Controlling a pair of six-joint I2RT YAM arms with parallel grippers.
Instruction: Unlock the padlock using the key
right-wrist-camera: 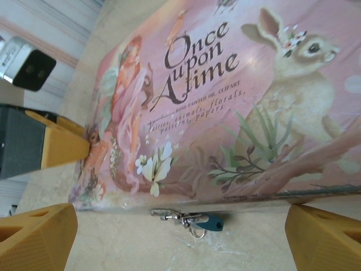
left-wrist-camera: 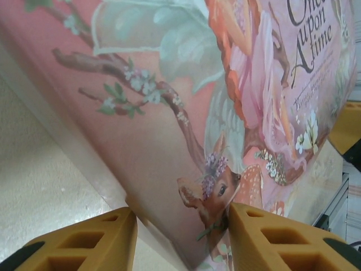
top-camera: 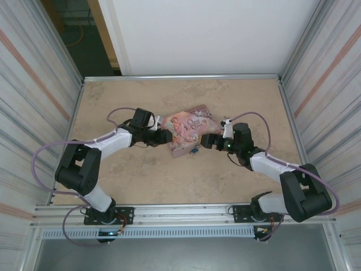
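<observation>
The tiny blue padlock (right-wrist-camera: 210, 222) lies on the table against the near wall of the pink illustrated tin box (right-wrist-camera: 225, 84). Small metal parts and a ring sit at its left, and I cannot tell the key apart from them. From above, the padlock (top-camera: 194, 150) is a blue speck at the tin's (top-camera: 189, 127) front edge. My right gripper (right-wrist-camera: 180, 240) is open and wide, facing the padlock, which lies just ahead between its fingers. My left gripper (left-wrist-camera: 181, 237) is half open around the tin's (left-wrist-camera: 169, 113) left corner. Both grippers, left (top-camera: 165, 137) and right (top-camera: 206, 141), flank the tin.
The tan table (top-camera: 141, 175) has bare room behind the tin and toward both sides. Corrugated metal walls (top-camera: 34, 84) close in left and right. An aluminium rail (top-camera: 180, 213) with both arm bases runs along the near edge.
</observation>
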